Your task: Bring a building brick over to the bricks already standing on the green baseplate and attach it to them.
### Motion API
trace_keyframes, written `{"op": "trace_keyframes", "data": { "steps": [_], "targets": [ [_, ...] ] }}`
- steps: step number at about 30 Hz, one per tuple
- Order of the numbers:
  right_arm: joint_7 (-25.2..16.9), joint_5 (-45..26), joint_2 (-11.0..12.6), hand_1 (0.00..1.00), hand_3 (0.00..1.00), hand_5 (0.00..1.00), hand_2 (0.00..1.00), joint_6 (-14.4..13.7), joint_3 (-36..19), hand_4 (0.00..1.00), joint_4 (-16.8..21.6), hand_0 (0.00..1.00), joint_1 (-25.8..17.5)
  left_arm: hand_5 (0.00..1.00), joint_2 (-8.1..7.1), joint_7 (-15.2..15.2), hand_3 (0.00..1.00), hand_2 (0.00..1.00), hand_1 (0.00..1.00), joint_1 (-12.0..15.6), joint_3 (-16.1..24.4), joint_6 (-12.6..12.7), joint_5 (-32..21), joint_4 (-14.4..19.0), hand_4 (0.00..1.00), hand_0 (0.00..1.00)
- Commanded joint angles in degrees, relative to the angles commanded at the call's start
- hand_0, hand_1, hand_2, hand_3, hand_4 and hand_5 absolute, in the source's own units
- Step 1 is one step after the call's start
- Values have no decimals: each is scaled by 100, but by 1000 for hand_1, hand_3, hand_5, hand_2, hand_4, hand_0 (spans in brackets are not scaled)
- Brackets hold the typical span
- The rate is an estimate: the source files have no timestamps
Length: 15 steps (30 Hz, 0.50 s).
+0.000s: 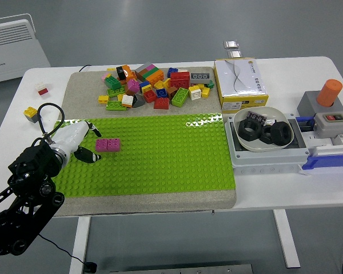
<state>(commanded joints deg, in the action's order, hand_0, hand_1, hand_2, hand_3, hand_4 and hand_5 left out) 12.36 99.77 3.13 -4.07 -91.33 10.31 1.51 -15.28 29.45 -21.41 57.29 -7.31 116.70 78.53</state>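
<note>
Left arm: one black arm enters from the lower left corner; the right arm is not seen.
Left hand [80, 140]: white with dark fingertips, over the baseplate's left edge, fingers loose and spread, grasping nothing; the tips sit just at 9 o'clock of the magenta bricks, seemingly short of touching them.
Green baseplate [160, 160]: one, lying on a grey mat [74, 91] at the table's middle.
Magenta bricks [108, 145]: two, standing side by side on the baseplate near its left end, the only bricks on the studs.
Brick pile [151, 85]: one loose heap of many colours on the mat at 12 o'clock of the baseplate; too many overlap to count.
Stray bricks: two on the bare white table [11, 120] at 10 o'clock of the hand, one yellow brick [30, 113], one red-and-white brick [42, 89] farther off.
White bowl [257, 140]: one, in a grey tray at 3 o'clock of the baseplate, holding about three black nuts [277, 132].
Yellow-and-white box [240, 83]: one, at 12 o'clock of the bowl; its print is too small to read.
Orange cylinder [330, 92]: one, on a grey block at the far right.
White appliance [14, 48]: one, beyond the table's far left corner; no writing can be read.
</note>
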Motion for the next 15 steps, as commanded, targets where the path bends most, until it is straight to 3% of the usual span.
{"op": "trace_keyframes", "data": {
  "steps": [15],
  "targets": [
    [1, -55, 2, 759, 826, 998, 820, -10, 57, 826, 0, 715, 14, 230, 98, -13, 632, 940, 949, -22, -100, 40, -56, -163, 930, 962]
  ]
}}
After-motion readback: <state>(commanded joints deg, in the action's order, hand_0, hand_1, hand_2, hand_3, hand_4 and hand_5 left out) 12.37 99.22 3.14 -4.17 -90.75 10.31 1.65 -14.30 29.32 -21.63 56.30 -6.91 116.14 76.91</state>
